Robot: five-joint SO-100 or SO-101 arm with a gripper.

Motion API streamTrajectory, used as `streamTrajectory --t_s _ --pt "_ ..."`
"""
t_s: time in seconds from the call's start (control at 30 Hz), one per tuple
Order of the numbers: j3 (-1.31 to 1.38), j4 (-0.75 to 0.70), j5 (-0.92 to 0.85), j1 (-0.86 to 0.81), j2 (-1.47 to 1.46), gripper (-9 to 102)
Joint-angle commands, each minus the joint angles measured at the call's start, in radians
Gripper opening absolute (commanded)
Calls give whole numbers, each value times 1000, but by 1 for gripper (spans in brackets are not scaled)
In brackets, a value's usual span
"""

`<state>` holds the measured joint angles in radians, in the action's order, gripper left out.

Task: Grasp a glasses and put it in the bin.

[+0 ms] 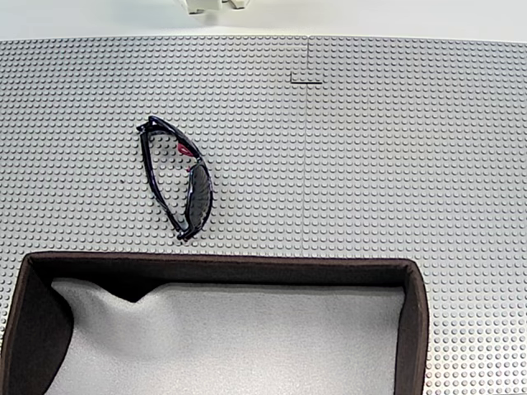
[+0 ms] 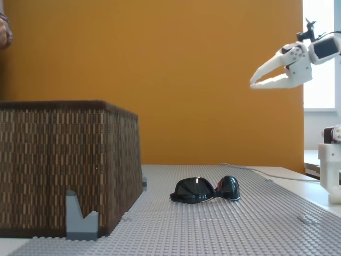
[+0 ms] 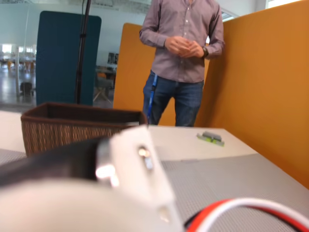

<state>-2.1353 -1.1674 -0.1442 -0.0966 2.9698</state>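
Observation:
The glasses [image 1: 177, 177] have a glossy black frame, dark lenses and a pink-red accent. They lie folded on the grey studded baseplate, just beyond the bin's far wall in a fixed view. From the side they rest flat [image 2: 205, 191], to the right of the bin [image 2: 64, 160]. The bin has woven dark brown walls [image 1: 222, 263] and a light grey lining. My white gripper [image 2: 252, 84] hangs high above the plate, up and to the right of the glasses. Its fingertips meet with nothing between them. The wrist view shows the bin [image 3: 72, 125] far ahead on the left.
A person [image 3: 186, 53] stands behind the table in the wrist view, near a small grey-green object [image 3: 211, 137]. A grey brick piece [image 2: 80, 218] leans at the bin's corner. The arm's base [image 2: 330, 170] stands at the right edge. An orange wall backs the table.

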Motion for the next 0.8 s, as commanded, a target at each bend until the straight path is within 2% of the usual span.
streamTrajectory --t_s 0.0,0.27,0.47,0.63,0.77 --pt "-5 -46 2 -26 -25 0" --pt "-14 -130 21 -46 -202 0" --pt "-26 -137 41 -46 -331 7" --pt "6 -101 158 -64 -494 8" --pt "69 -92 325 -94 -652 8"
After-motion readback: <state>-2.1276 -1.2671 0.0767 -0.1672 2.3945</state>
